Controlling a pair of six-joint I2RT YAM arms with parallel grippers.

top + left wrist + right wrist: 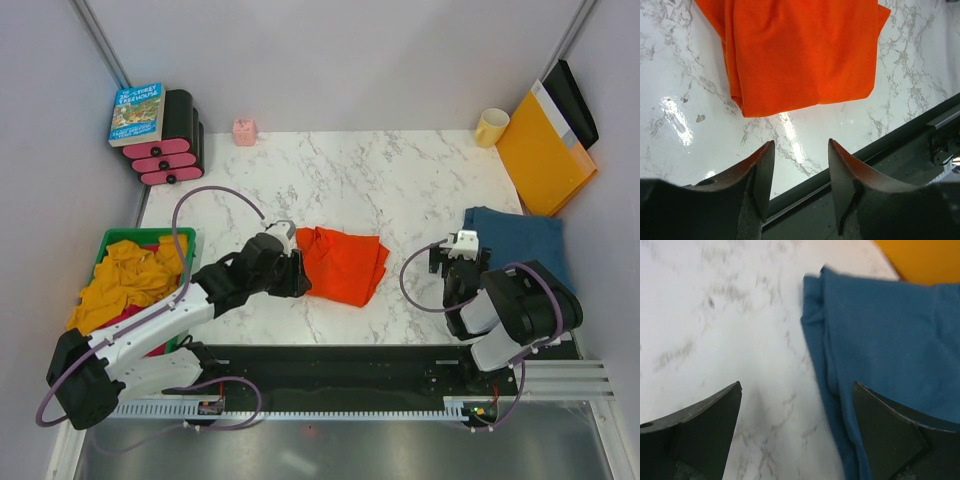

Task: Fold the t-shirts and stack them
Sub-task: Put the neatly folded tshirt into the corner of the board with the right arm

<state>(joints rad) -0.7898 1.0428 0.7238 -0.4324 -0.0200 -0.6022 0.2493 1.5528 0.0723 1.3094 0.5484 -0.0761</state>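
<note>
Arms from above: the left one stretches low across the table [380, 180], left gripper [297, 268] at the left edge of the orange-red t-shirt [345, 265]. The right one is folded back, right gripper [452, 262] just beside the denim-blue t-shirt [520, 240] at the far right. Left wrist: jaws apart, empty, over bare marble short of the orange cloth. Right wrist: jaws wide apart, 1 finger [890, 430] over the blue shirt's edge.
</note>
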